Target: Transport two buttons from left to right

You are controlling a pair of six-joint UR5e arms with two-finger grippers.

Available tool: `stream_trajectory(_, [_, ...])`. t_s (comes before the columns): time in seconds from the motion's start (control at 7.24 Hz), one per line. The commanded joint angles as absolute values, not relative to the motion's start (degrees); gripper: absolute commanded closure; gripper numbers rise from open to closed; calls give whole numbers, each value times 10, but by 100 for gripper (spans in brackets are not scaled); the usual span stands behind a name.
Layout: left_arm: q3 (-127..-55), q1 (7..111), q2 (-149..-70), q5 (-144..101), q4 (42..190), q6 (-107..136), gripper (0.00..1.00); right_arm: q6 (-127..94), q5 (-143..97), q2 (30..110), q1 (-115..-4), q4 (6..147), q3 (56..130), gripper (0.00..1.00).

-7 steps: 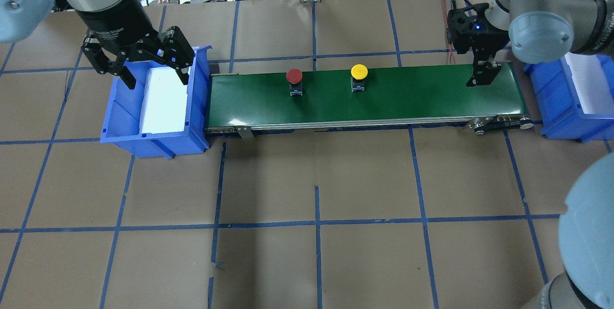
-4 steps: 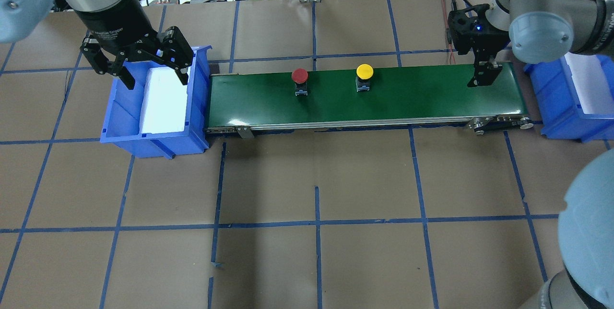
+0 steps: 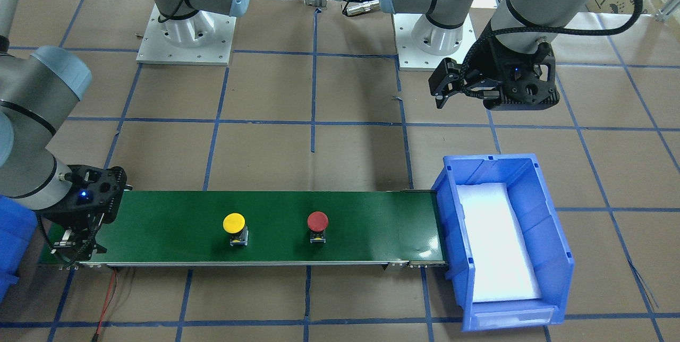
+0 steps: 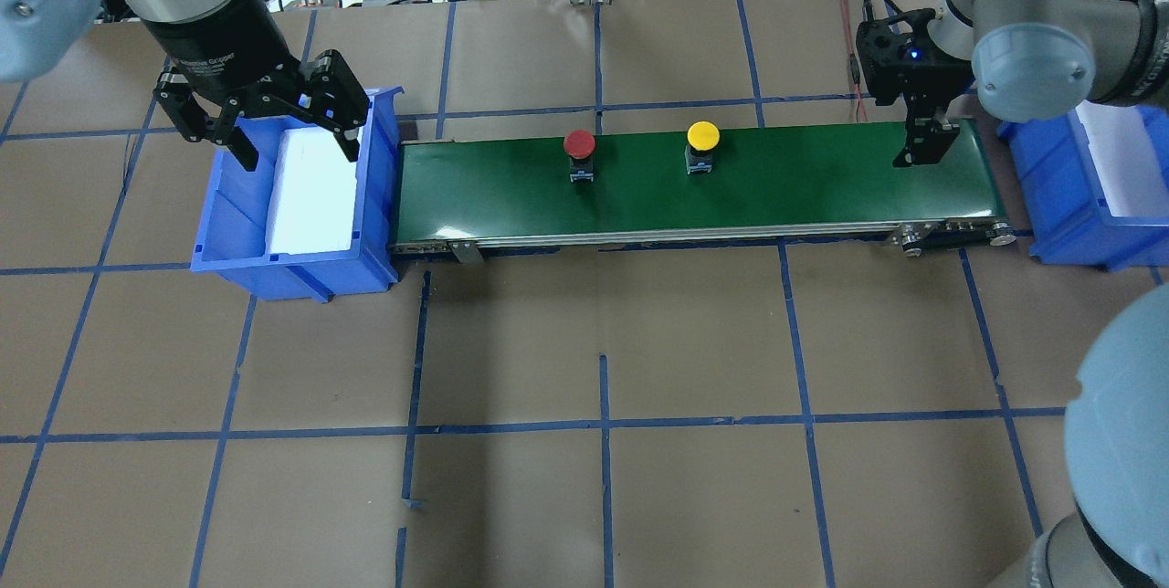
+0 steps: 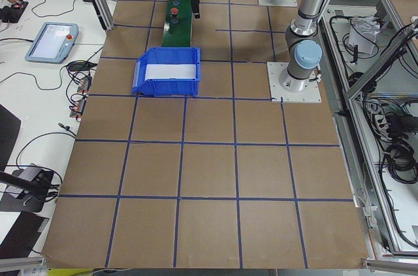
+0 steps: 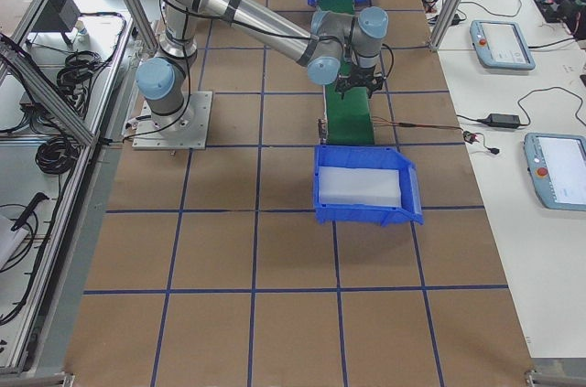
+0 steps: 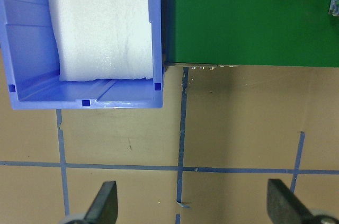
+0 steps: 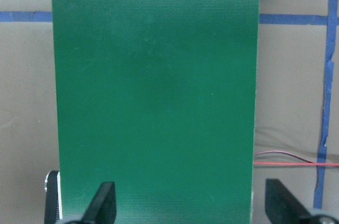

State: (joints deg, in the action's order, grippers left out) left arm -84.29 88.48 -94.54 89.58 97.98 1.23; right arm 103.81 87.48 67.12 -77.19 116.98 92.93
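Note:
The red button (image 4: 579, 143) and the yellow button (image 4: 702, 135) stand upright on the green conveyor belt (image 4: 776, 191), red on the left and yellow to its right. They also show in the front-facing view as red (image 3: 317, 220) and yellow (image 3: 234, 222). My left gripper (image 4: 274, 127) is open and empty, held high above the table beside the left blue bin (image 4: 228, 214). My right gripper (image 4: 924, 145) is open and empty over the belt's right end. Its wrist view shows only bare belt (image 8: 159, 75) between the fingertips (image 8: 106, 203).
The left bin holds a white foam pad (image 4: 310, 195). A second blue bin (image 4: 1050, 195) with white padding stands just past the belt's right end. A red cable (image 4: 854, 68) lies behind the belt near the right gripper. The brown table has a blue tape grid.
Both buttons have travelled to the right along the belt. The right gripper has shifted slightly right. The left gripper has not moved.

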Motion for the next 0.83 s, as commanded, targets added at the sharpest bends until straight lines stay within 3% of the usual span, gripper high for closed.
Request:
stream_trajectory(0.0, [-843, 885, -946, 896, 979, 12, 0, 1037, 872, 671, -773, 1169, 932, 0])
stream_trajectory(0.69, [-844, 885, -947, 896, 979, 12, 0, 1045, 875, 671, -773, 1170, 933, 0])
